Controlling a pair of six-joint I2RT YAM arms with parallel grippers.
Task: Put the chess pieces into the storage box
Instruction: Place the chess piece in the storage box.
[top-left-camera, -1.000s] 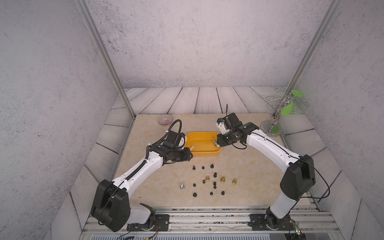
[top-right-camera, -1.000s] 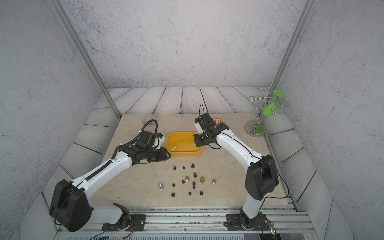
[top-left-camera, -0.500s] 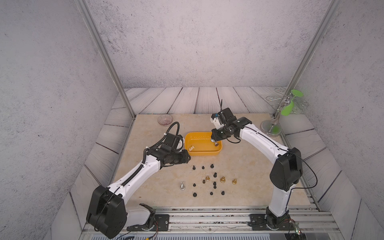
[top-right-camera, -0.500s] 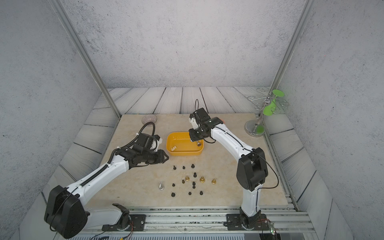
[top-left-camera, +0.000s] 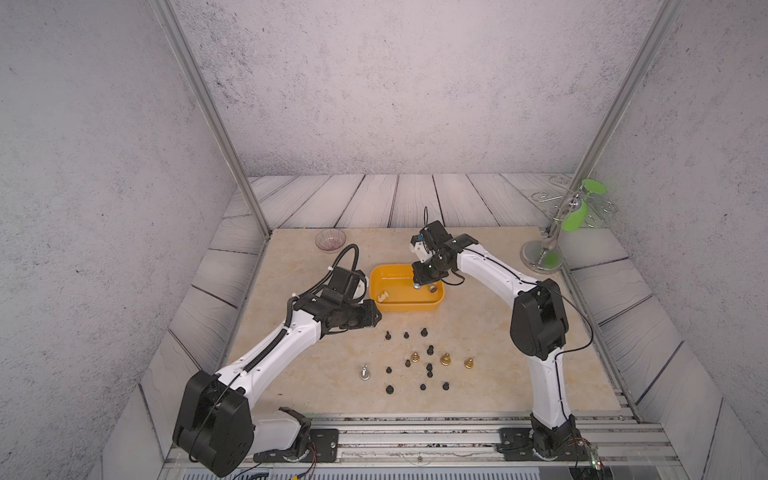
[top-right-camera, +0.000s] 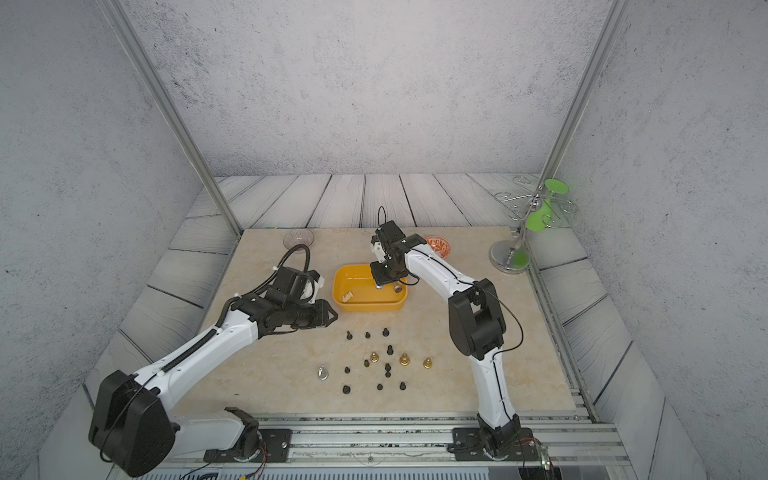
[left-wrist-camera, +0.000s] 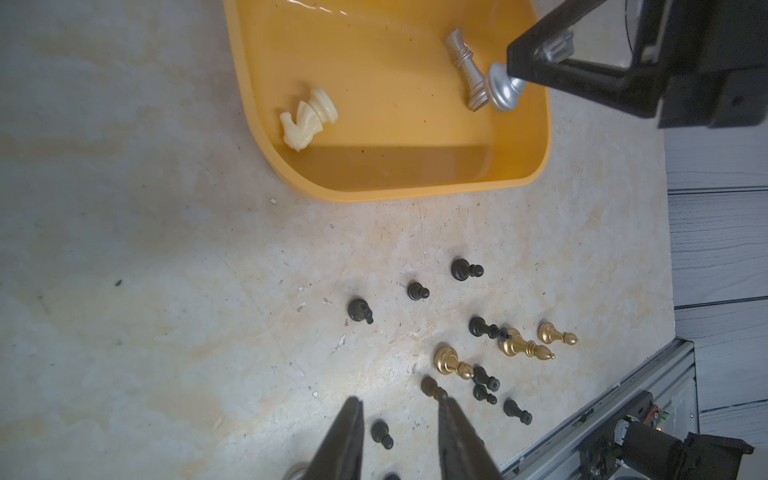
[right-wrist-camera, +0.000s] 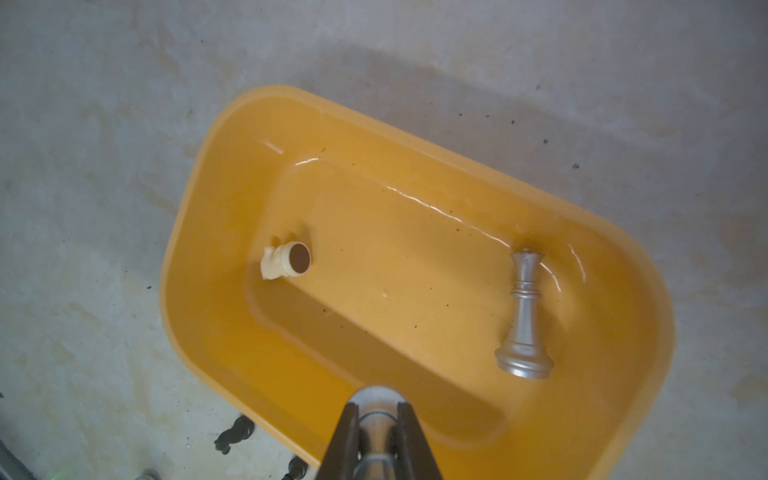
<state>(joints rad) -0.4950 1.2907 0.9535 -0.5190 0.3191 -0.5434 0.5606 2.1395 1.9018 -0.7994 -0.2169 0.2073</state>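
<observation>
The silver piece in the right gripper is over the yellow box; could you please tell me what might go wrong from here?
1. The right gripper grips the held silver piece close to the storage box wall and beside the lying silver piece; once released, it may strike that piece or tip against the low wall.
2. The left gripper points, open, toward closely spaced black and gold pieces; picking one could topple its neighbours.

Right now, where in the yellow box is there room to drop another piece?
The bare middle of the storage box floor, between the cream knight and the silver queen. It's crowded at the queen's end, where the right gripper holds a silver piece.
</observation>
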